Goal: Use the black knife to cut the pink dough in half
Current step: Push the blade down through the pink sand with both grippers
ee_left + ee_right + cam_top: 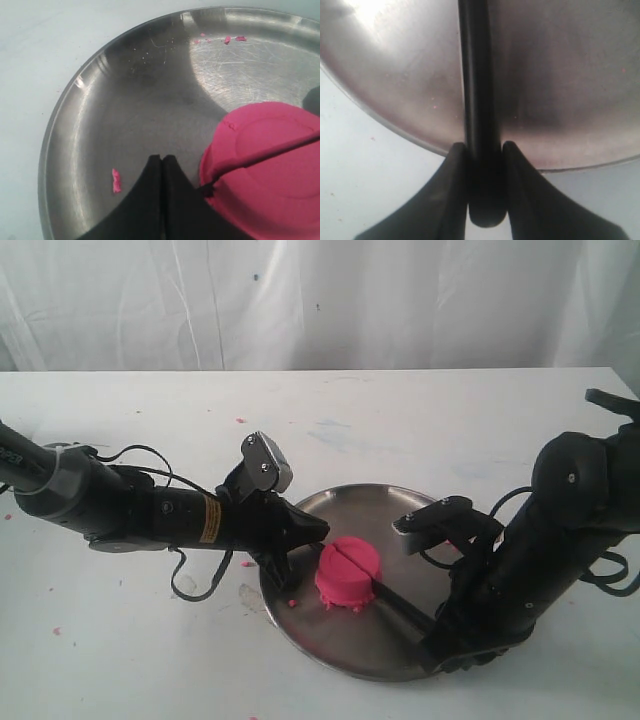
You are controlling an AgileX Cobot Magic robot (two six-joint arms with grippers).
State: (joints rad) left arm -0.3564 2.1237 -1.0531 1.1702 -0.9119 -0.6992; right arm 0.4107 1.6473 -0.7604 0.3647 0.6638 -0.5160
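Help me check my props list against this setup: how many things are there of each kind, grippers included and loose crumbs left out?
Pink dough lump: 1
Black knife: 1
Steel plate: 1
Grippers: 2, the left gripper and the right gripper
Total: 5

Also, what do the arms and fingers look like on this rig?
Both black. Left arm: tubular, grey collar, yellow label, looping black cable, silver-grey camera housing. Right arm: bulkier rounded joints, black cables. Fingers: black tapering wedges.
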